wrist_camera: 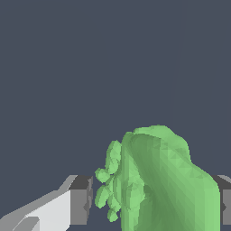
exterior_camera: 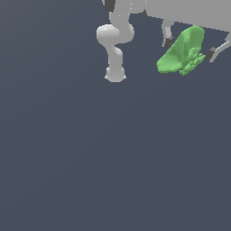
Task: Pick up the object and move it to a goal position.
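my gripper (exterior_camera: pixel 189 48) sits at the top of the exterior view, toward the exterior view's right, fingers spread wide with the object (exterior_camera: pixel 180 54) between them. in the wrist view the object (wrist_camera: pixel 158 180) fills the gap between the two dark pads (wrist_camera: pixel 81 200), and i see a sliver of space on the bumpy side, so i can't say the pad there is touching. on the smooth side the green runs right up to the other pad; contact there is unclear. so i read the jaws as open around it, not clamped.

the object's long axis runs tilted in the exterior view, rising toward that view's right, roughly across the line between the fingers. the smooth rounded face points one way, the lumpy side the other. it lies squarely inside the grasp. no goal marker shows in either view, so i can't place where it must go. my guess is that closing comes next, and the bumpy side may seat unevenly.
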Action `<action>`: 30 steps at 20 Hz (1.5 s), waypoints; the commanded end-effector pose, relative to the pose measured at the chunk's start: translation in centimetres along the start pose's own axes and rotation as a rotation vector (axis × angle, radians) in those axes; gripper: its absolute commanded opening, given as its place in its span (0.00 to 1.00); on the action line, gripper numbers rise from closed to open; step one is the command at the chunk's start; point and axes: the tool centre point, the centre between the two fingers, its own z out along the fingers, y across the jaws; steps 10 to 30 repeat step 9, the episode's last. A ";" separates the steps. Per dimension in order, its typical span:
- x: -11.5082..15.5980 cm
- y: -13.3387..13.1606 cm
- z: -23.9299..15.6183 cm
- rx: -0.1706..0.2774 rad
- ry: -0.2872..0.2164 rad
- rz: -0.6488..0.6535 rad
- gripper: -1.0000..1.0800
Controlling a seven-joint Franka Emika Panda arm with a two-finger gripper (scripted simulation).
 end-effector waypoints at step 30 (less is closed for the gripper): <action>0.0 -0.1 -0.3 0.000 0.000 0.000 0.00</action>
